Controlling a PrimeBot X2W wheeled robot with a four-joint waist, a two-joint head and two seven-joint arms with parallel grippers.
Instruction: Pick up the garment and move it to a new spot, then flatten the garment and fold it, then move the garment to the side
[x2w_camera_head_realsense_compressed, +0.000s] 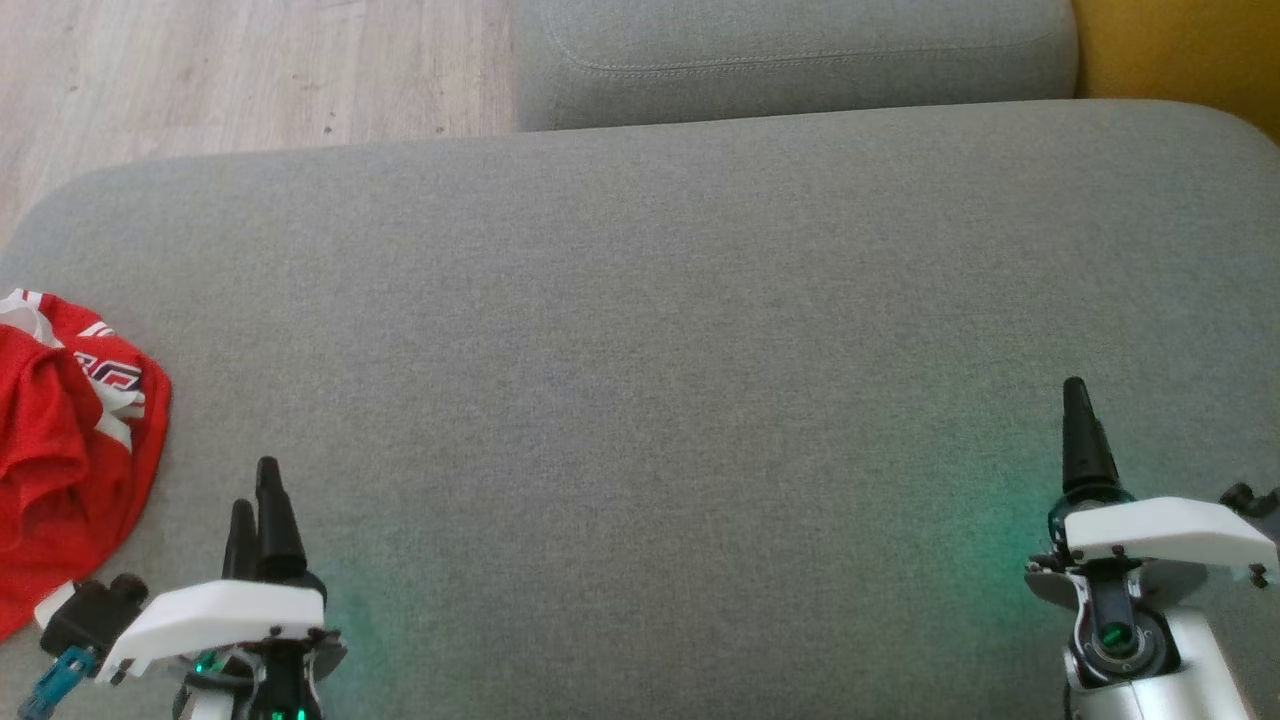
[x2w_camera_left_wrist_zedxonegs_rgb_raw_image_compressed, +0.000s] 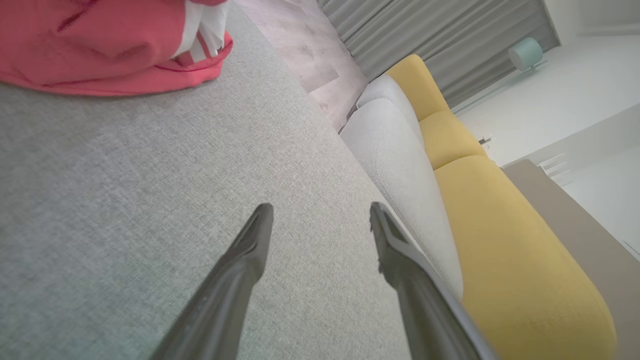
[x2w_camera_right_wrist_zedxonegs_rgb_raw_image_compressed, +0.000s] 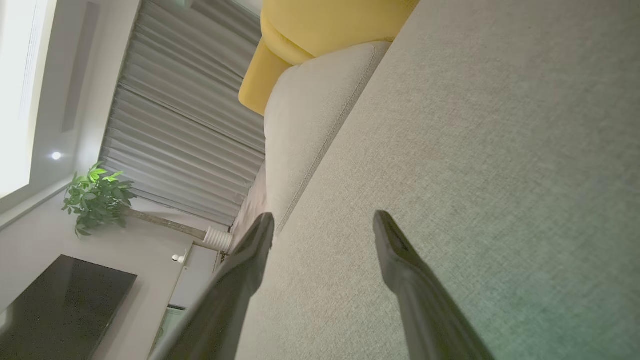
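Head view: the garment (x2w_camera_head_realsense_compressed: 70, 440) lies crumpled at the left edge of the cushion (x2w_camera_head_realsense_compressed: 640, 350) — pickup not yet begun. Left gripper (x2w_camera_head_realsense_compressed: 254, 485) and right gripper (x2w_camera_right_wrist_zedxonegs_rgb_raw_image_compressed: 324, 218) gape empty; the left — beside it — should reach over and pinch.

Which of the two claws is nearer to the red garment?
The left claw: it stands just beside the red garment on the grey cushion, while the right claw is far across the cushion.

A broad grey fabric sofa cushion (x2w_camera_head_realsense_compressed: 650, 320) lies rounded at its corners. On it, at eight o'clock by the edge, lies a crumpled red garment (x2w_camera_head_realsense_compressed: 60, 450) with white trim.
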